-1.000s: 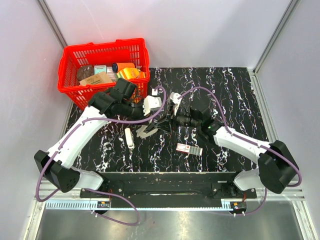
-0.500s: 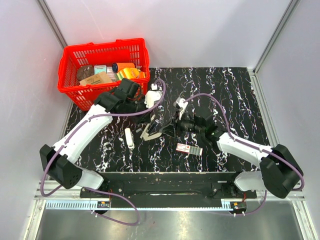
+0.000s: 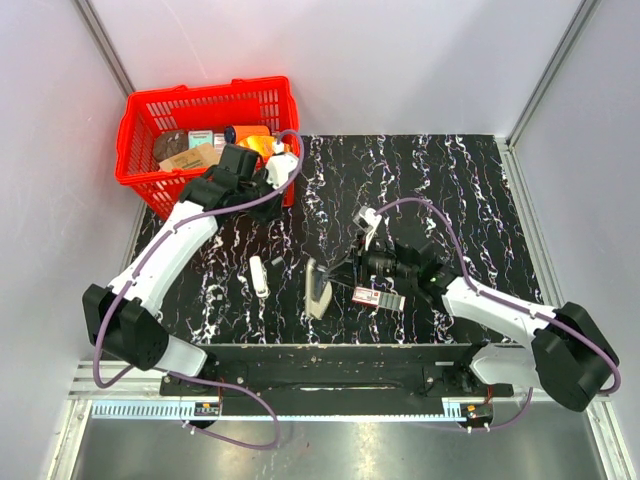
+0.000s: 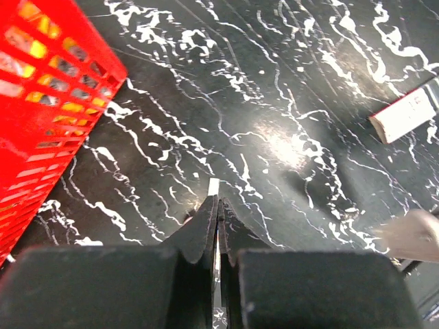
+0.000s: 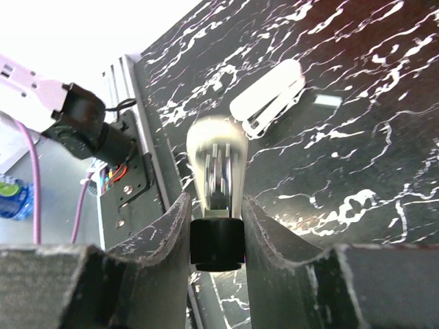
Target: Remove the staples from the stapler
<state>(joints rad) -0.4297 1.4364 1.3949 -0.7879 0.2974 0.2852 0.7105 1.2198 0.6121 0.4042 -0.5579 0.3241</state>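
One black table [image 3: 480,190] veined with white fills most of the overhead view; at its far left corner stands a red basket [image 3: 210,89] with packets and small goods in it.

Next we come to the two arms; the left arm [image 3: 165,255] reaches up along the left side toward the basket, and the right arm [image 3: 500,305] stretches in from the right toward the middle of the table; a purple cable runs along each.

The left gripper [image 4: 217,209] hangs just beside the basket's near right corner; in its own wrist view the fingers [image 4: 204,229] lie pressed together, so we call it closed; a small pale sliver shows right at their tips, and we cannot tell what it is or whether it is pinched.

The right gripper [image 5: 215,202] is clamped on the dark end of the stapler [image 3: 318,292], one finger on each side; in the wrist view the pale body of the stapler points away from the camera and is blurred.

From above, the stapler sits over the near middle of the table, well apart from the basket; whether it touches the surface we cannot tell.

A small red-and-white box [image 3: 378,297] lies just beside it on the right; a short white bar [image 3: 259,277] lies to its left, apart from it.
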